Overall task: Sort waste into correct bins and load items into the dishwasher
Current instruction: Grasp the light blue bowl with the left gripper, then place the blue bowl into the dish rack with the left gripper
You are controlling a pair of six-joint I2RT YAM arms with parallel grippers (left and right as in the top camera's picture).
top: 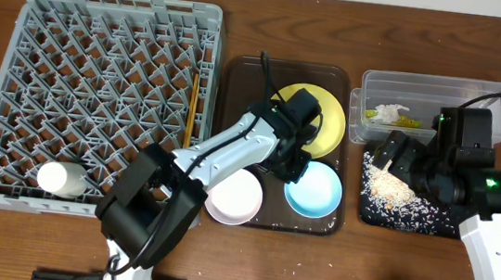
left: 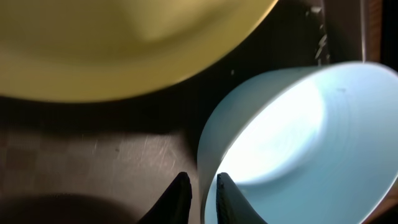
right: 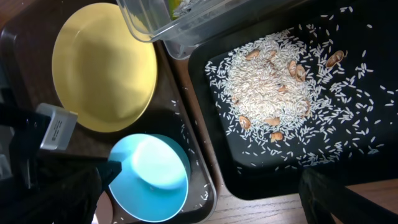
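My left gripper (top: 292, 170) (left: 204, 186) is slightly open around the left rim of the light-blue bowl (top: 315, 192) (left: 311, 143) (right: 155, 180), one finger inside and one outside. The yellow plate (top: 327, 120) (left: 124, 43) (right: 102, 65) lies just behind it, and the white bowl (top: 235, 197) lies to its left. The grey dish rack (top: 101, 50) holds the white cup (top: 62, 179) and the chopsticks (top: 192, 106). My right gripper (top: 390, 159) hangs open and empty over the black tray (top: 410, 217) (right: 348, 168) of rice scraps (top: 390, 185) (right: 270, 87). The clear tub (top: 479, 94) (right: 186, 25) holds the wrapper (top: 393, 115).
The plate and both bowls sit in the dark brown serving tray (top: 239, 74), between the rack and the two bins. A few rice grains lie scattered in that tray's right corner (right: 202, 193). Bare wooden table runs along the front edge.
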